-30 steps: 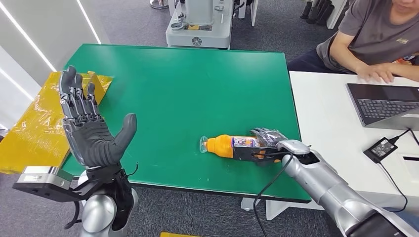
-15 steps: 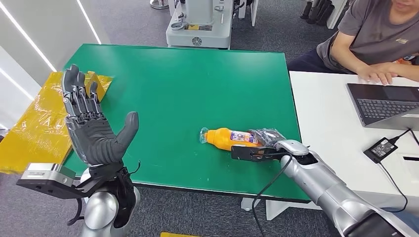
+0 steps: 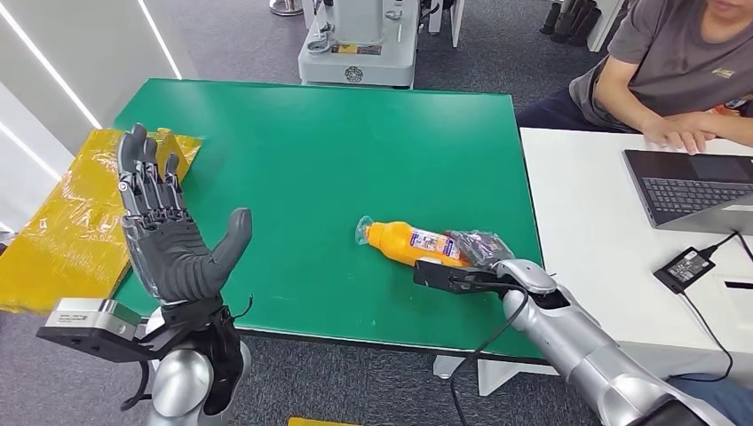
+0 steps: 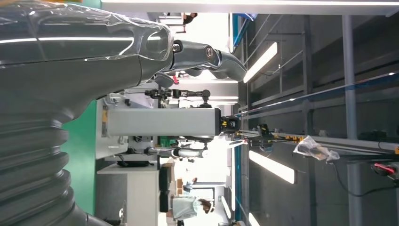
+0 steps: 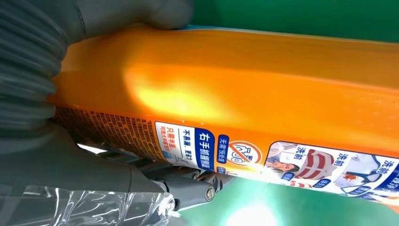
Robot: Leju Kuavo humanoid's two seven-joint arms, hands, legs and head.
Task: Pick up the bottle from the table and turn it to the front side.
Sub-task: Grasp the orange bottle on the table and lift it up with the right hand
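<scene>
One orange plastic bottle (image 3: 410, 242) with a printed label lies tilted across the green table (image 3: 355, 142), its base end gripped by the right hand (image 3: 471, 262); the left hand (image 3: 169, 240) is raised, fingers spread, holding nothing.

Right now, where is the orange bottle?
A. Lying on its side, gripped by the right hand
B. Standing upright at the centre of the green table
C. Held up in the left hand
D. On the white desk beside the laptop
A: the bottle lies sideways on the green table with the right hand closed around its base; the left hand is raised with nothing in it.
</scene>
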